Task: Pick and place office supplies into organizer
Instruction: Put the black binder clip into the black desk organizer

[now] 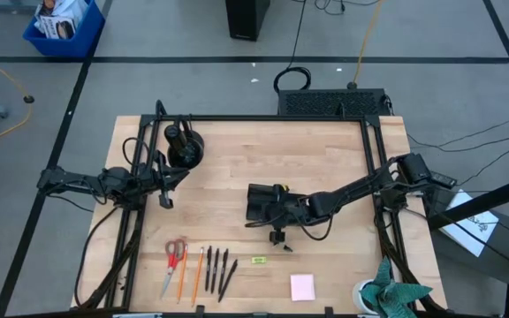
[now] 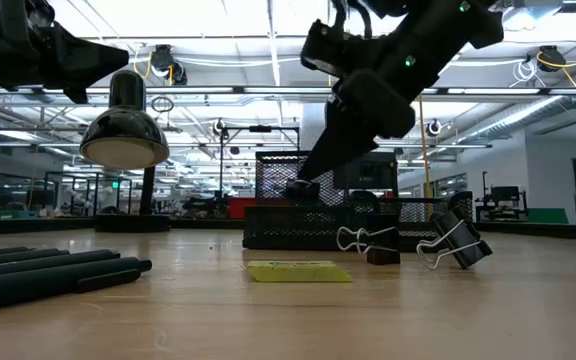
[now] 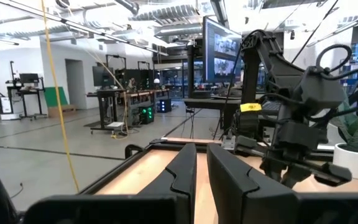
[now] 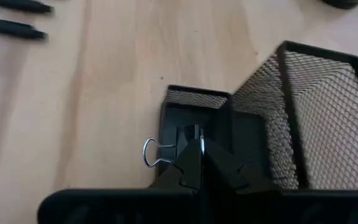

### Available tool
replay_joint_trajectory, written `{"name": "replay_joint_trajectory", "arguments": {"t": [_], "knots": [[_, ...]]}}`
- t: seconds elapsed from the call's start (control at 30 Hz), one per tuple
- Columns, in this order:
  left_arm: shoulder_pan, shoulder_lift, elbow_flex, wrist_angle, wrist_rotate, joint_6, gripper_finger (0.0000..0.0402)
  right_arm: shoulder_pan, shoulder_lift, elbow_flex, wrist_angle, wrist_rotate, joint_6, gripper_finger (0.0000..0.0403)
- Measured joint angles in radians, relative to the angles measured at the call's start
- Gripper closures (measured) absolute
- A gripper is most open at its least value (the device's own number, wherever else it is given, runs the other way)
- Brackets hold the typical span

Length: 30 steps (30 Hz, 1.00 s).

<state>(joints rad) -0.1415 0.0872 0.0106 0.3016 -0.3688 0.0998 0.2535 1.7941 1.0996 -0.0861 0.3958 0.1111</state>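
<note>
Now the right hand (image 4: 199, 149), clamped on a binder clip (image 4: 157, 151), hangs over the organizer (image 4: 291, 118).

Pens (image 1: 216, 269) between scissors (image 1: 174, 257) and tag (image 1: 258, 260) — table's front

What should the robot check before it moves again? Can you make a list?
1. Right pincer gripping the clip: ok, the fingers are shut and the wire loop sticks out beside them.
2. Pincer above the tray: ok, it hangs over the small compartment.
3. Room in that compartment: cannot tell, the pincer hides it.
4. Left pincer out of the way: ok, it waits at the table's left side.
5. All clips put away: not ok, two spare clips lie on the table beside the tray.
6. Pens put away: not ok, they lie near the front edge.
</note>
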Motion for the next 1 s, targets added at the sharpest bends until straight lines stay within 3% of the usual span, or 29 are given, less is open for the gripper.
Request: {"name": "replay_joint_trajectory", "arguments": {"t": [1.0], "knots": [[0.0,0.0,0.0,-0.008,-0.003,0.005,0.0355,-0.022,0.053,0.001,-0.049,0.034,0.107,0.0403]]}}
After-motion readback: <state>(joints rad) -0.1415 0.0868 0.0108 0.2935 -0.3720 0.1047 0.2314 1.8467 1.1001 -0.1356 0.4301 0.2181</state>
